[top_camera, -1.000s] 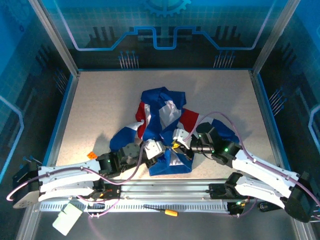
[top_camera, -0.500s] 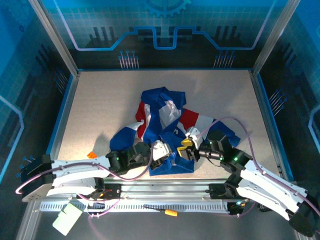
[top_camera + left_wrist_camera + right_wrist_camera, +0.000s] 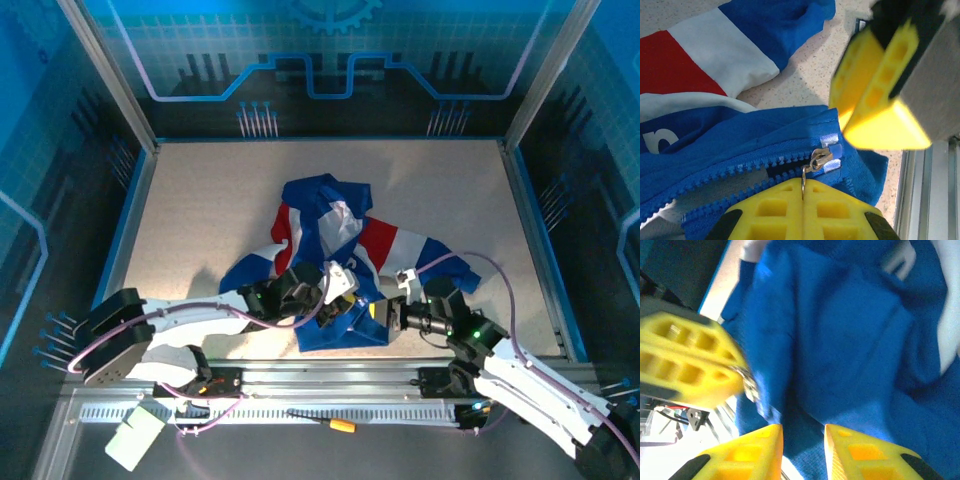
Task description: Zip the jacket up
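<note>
Item under inspection: the jacket (image 3: 325, 235) lies crumpled on the bench (image 3: 200, 220), blue with red and white bands. Its near hem is directly at the tips of both end effectors, and the rest of the garment is spread beyond them.

Left end effector (image 3: 802, 192): the yellow fingers are pressed together, pinching the metal pull tab (image 3: 803, 176). The tab runs straight down into the seam between the two pads. The zipper slider (image 3: 821, 157) sits just beyond the fingertips, at the end of the blue hem. From the slider, the two rows of teeth (image 3: 740, 172) run off to the left of the end effector, with a dark gap between them close to the slider.

Right end effector (image 3: 803, 432): the fingers are spread a little, with a clear gap between them. Blue fabric shows through the gap. Whether the fingers touch the cloth cannot be told. The end effector faces the left one, very near it at the hem. In the left wrist view, one of its yellow fingers (image 3: 880, 95) stands blurred ahead and to the right of the slider, above bare bench.

In the right wrist view, the left end effector's finger sits ahead and to the left, with a bit of metal at its tip against the fabric edge.
</note>
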